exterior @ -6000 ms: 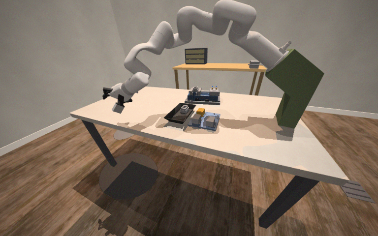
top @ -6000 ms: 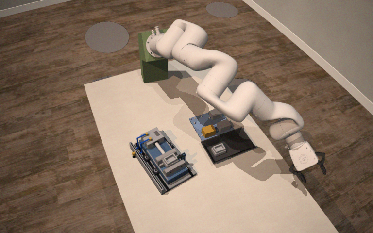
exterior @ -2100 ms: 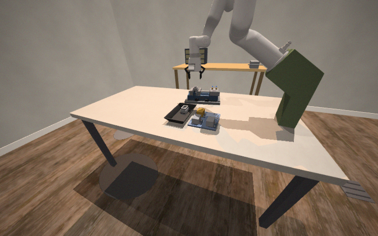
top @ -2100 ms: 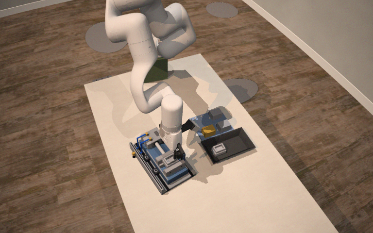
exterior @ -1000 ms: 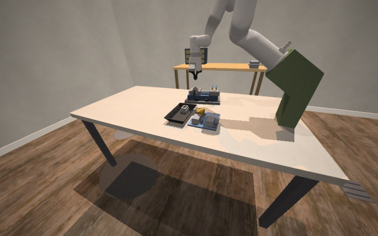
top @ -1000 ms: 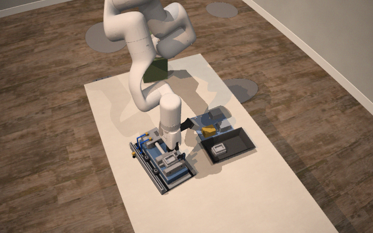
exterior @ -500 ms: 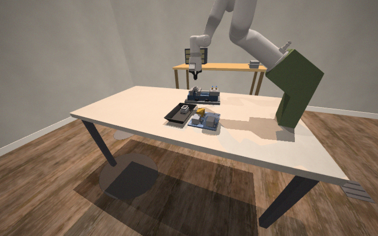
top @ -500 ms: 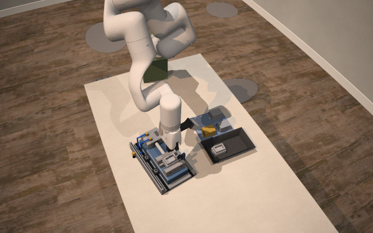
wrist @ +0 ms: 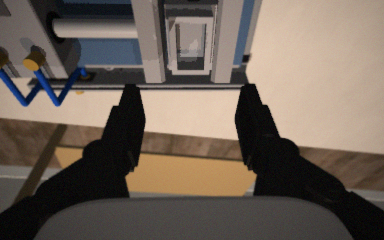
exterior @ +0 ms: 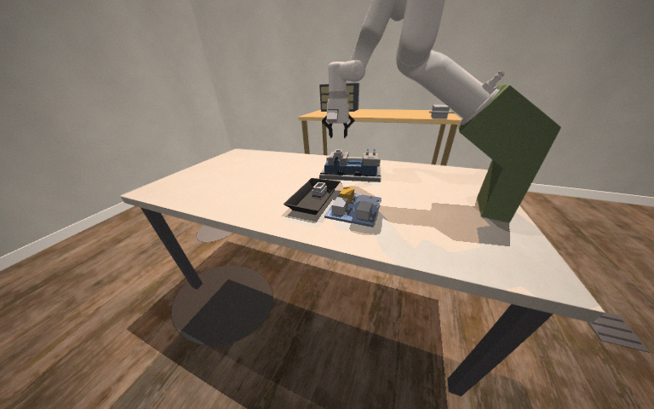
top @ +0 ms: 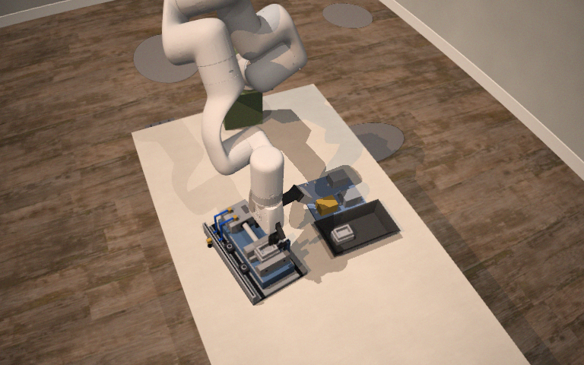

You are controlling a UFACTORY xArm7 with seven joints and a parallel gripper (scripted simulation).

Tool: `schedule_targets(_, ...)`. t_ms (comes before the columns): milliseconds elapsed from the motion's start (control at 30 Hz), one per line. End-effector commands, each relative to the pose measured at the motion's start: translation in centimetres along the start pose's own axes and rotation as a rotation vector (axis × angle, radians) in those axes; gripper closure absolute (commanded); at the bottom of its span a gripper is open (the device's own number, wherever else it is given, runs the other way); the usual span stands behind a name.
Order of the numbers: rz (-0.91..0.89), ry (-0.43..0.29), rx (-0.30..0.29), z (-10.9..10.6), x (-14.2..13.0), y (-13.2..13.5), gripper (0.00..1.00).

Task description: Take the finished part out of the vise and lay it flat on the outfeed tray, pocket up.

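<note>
My fingers stand partly open with nothing between them, hanging in the air above the vise (top: pixel 275 271) and well clear of it. Below and beyond my fingertips, the finished part (wrist: pixel 189 42) sits between the vise's 2 grey clamping blocks, its rectangular pocket facing up toward me. To one side of it in the wrist view, a pale cylinder (wrist: pixel 95 29) runs along the blue vise body, and blue hoses (wrist: pixel 47 90) with yellow fittings loop at that end. The vise rests on the pale bench (top: pixel 366 301). Farther along the bench lies the dark outfeed tray (top: pixel 383 215), an open box with 1 grey pocketed piece (top: pixel 342 233) already on its floor near one end. Just beside the tray is a blue plate (top: pixel 312 189) carrying 2 grey blocks (top: pixel 338 177) and 1 yellow block (top: pixel 326 205).
</note>
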State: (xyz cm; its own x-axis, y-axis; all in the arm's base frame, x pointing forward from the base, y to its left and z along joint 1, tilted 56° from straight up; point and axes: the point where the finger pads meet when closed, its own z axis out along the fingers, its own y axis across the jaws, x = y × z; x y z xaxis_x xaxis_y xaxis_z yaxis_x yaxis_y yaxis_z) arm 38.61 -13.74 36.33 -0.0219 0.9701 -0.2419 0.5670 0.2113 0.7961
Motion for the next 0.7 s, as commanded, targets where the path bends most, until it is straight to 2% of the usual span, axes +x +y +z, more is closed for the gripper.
schedule_targets(0,0.000,-0.001,-0.002,-0.06,-0.07,0.09,0.31)
schedule_targets(667,0.000,-0.001,-0.002,-0.06,-0.07,0.09,0.31)
